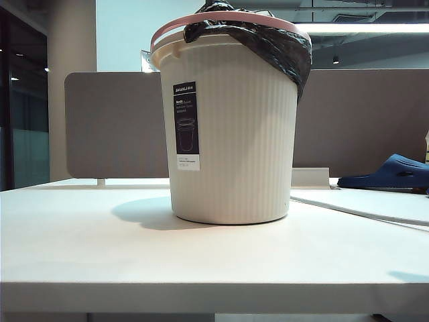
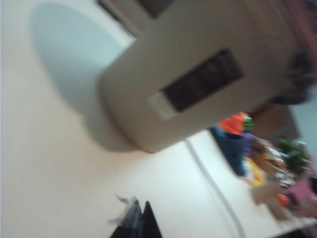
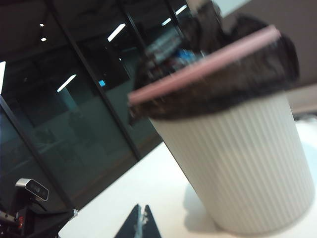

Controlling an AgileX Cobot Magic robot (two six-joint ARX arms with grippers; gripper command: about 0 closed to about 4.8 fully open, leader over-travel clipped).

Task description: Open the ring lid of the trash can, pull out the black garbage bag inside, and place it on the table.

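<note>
The cream-white ribbed trash can [image 1: 231,134] stands upright in the middle of the white table [image 1: 201,261], its black label facing the exterior view. The pale pink ring lid [image 1: 221,19] lies on the rim, with the black garbage bag [image 1: 281,47] folded out over the rim's right side. Neither arm shows in the exterior view. In the blurred left wrist view, my left gripper [image 2: 140,207] is shut and empty, well short of the trash can [image 2: 198,74]. My right gripper [image 3: 141,209] is also shut and empty, apart from the trash can [image 3: 242,163], ring lid [image 3: 203,67] and bag [image 3: 218,89].
A grey-brown partition panel [image 1: 114,124] runs behind the table. A blue slipper [image 1: 392,173] lies at the back right, near a white cable [image 1: 362,209]. Colourful clutter [image 2: 267,168] sits beyond the can in the left wrist view. A dark glass wall [image 3: 64,99] stands behind.
</note>
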